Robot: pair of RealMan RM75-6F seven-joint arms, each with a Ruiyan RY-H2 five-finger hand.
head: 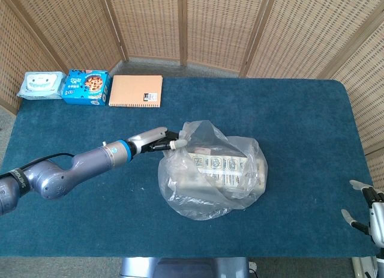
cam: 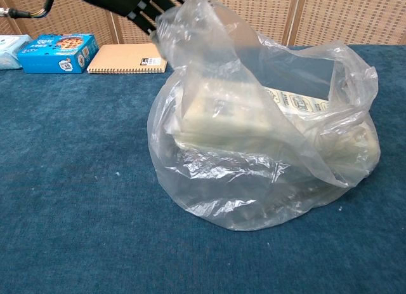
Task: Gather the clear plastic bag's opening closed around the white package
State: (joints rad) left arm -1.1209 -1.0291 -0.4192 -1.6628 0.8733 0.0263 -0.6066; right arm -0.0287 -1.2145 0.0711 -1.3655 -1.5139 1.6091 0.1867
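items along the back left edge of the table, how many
3: wipes pack at the far left, blue box beside it, tan notebook to its right.

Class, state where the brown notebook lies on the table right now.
In the head view the brown notebook lies flat at the table's far left edge, just right of the blue box, well behind the clear plastic bag; the chest view shows it upper left.

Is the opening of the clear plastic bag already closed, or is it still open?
Still open. The left hand lifts one edge of the clear plastic bag, but the white package shows uncovered through the gap.
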